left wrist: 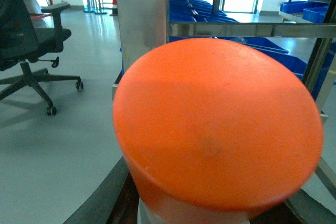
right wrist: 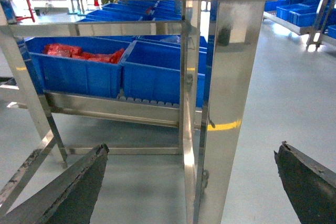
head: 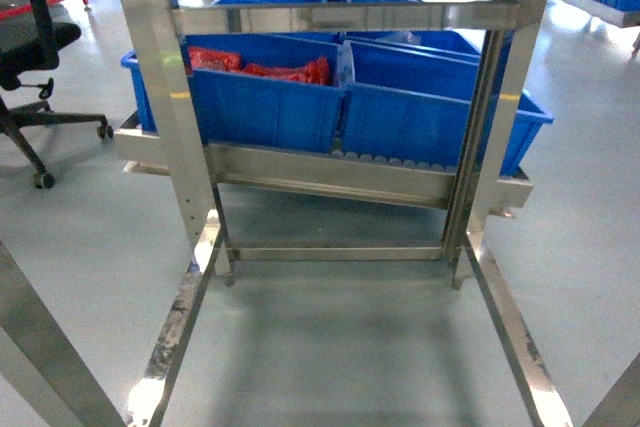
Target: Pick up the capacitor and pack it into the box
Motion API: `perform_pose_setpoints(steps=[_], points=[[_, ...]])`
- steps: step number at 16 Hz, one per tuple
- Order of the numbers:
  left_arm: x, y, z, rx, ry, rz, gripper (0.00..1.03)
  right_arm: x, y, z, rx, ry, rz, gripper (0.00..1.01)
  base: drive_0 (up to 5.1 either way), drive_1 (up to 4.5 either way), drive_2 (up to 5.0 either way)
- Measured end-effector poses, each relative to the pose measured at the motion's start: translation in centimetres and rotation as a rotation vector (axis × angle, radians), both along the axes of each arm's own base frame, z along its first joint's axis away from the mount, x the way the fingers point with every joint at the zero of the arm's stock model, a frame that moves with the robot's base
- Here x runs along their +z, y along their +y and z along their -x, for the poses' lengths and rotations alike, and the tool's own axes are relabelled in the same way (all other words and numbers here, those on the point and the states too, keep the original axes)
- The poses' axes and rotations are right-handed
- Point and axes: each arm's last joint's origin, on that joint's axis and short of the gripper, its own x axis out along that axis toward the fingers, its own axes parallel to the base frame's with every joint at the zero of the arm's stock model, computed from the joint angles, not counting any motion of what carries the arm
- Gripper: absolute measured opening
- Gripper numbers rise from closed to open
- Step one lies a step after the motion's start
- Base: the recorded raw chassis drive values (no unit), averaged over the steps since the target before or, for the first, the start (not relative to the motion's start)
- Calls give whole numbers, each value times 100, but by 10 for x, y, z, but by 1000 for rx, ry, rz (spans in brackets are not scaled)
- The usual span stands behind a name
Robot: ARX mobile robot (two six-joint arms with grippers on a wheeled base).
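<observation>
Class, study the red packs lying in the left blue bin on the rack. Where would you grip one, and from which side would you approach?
Grip the crumpled top of a red pack where it rises to the rim. Come in from the front and above, over the blue bin's front wall: the walls close off the sides, and the shelf rail overhead probably rules out a straight drop.

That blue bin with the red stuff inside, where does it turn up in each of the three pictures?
Head view: the blue bin with red bags sits upper left on the steel rack's shelf.
Left wrist view: not identifiable; a big orange object fills most of the picture.
Right wrist view: it sits at the left, behind a rack leg.
Shared landmark: the neighbouring blue bin directly right of it, also seen in the right wrist view.
</observation>
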Motion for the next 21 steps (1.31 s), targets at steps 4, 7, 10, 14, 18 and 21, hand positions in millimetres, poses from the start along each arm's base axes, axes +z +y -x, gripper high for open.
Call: perform_pose_setpoints(steps=[4, 7, 10, 14, 18, 21], points=[[0, 0, 0, 0, 0, -3, 44, 0, 0, 0, 0, 1, 1, 98, 0, 0, 0], [0, 0, 0, 3, 1, -9, 44, 0, 0, 0, -1, 2, 0, 98, 0, 0, 0], [0, 0, 0, 0, 0, -10, 44, 0, 0, 0, -1, 1, 0, 98, 0, 0, 0], [0, 0, 0, 0, 0, -9, 44, 0, 0, 0, -1, 1, 0, 98, 0, 0, 0], [0, 0, 0, -1, 0, -10, 44, 0, 0, 0, -2, 0, 0, 98, -478, 325, 180], [0, 0, 0, 0, 0, -10, 44, 0, 0, 0, -1, -1, 0, 98, -492, 249, 249]])
